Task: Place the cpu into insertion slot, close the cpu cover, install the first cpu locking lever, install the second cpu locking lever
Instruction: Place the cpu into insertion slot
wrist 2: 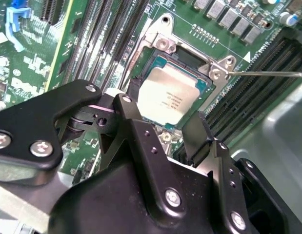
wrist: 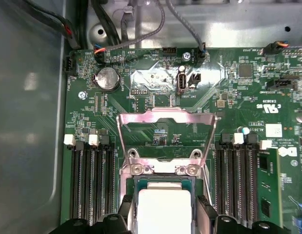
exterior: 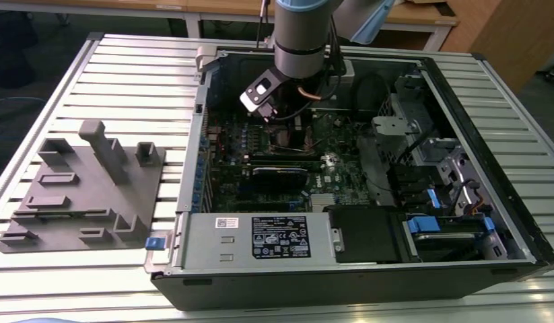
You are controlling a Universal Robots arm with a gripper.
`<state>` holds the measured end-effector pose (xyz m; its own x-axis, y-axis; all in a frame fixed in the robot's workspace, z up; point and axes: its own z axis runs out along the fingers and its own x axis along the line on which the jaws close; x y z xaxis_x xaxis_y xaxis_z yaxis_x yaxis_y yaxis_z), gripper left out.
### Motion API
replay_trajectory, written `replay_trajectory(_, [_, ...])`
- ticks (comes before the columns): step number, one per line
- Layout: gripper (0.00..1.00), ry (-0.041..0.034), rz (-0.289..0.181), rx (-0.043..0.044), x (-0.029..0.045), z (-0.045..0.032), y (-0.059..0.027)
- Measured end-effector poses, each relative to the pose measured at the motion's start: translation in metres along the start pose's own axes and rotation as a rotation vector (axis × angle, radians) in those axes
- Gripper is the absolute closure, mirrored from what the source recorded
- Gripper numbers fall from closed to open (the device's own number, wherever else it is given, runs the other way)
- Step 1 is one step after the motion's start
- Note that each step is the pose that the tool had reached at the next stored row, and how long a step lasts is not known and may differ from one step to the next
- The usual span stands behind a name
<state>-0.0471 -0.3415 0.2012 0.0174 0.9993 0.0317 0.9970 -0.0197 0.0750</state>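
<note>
Beside cpu (wrist: 164, 207), black memory slots (wrist: 88, 185)

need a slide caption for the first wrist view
Gripper at the cpu over the insertion slot, cpu cover standing open, memory slots on either side.

The counter (exterior: 124, 67) I work over is ribbed pale metal. An open computer case (exterior: 349, 282) lies across its middle, and a grey holder block (exterior: 79, 195) sits near its edge at the exterior view's left.
</note>
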Motion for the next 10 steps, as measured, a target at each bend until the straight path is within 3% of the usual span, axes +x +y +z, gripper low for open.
replay_trajectory(4, [0.38,-0.0001,0.0,0.0001,0.0002,-0.0076,0.0006])
replay_trajectory(10, [0.38,0.0002,0.0,-0.0001,0.0003,-0.0076,0.0006])
